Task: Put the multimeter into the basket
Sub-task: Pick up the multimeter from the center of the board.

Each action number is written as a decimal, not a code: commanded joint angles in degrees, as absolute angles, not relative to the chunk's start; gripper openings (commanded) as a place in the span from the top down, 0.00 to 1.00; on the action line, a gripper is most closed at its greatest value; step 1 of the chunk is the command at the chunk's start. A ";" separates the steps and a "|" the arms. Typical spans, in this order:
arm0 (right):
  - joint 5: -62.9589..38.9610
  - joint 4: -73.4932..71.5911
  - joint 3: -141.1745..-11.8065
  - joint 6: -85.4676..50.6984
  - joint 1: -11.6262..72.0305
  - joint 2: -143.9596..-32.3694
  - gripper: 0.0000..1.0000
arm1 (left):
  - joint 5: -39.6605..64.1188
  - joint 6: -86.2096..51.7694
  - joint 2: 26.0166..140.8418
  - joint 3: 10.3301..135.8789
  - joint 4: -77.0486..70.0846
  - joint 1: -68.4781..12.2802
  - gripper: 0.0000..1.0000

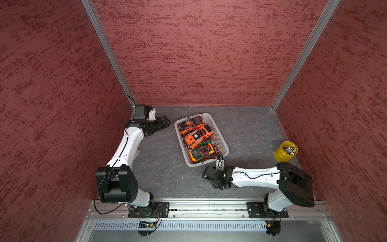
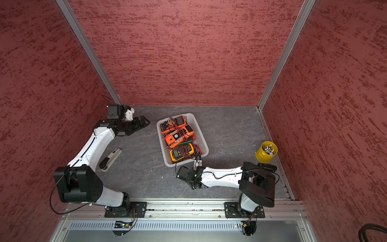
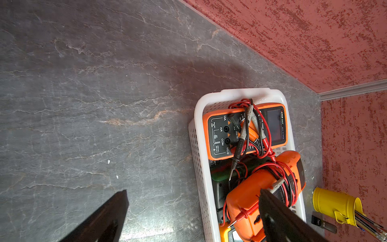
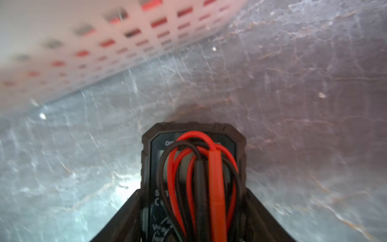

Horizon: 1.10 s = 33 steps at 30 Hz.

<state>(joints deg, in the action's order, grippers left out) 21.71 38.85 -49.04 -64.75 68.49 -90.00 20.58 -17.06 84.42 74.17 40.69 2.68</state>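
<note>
Currently, the dark multimeter point(image 4: 167, 131) is gripped by the closed right pincer point(image 4: 193, 191) at lower centre of the wrist frame, beside the basket point(image 4: 62, 42) at upper left, presumably for lifting in. Left pincer point(image 1: 166, 123) is noted open, parked aside.

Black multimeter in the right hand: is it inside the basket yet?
No, the right wrist view shows the black multimeter in the right hand over the table, outside the basket wall.

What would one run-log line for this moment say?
step: grasp | right gripper: shut on black multimeter, outside basket | left gripper: open, empty, beside basket | basket: orange meters inside
</note>
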 commanded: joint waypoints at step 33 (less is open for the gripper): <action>0.85 56.96 -91.80 23.50 44.92 -86.72 0.86 | 22.86 -21.47 82.22 74.76 35.44 4.14 0.00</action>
<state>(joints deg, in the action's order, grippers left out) 8.71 61.08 -87.81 8.25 47.27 -82.39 22.41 -20.23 84.14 74.50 37.34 3.92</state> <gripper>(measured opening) 0.682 0.996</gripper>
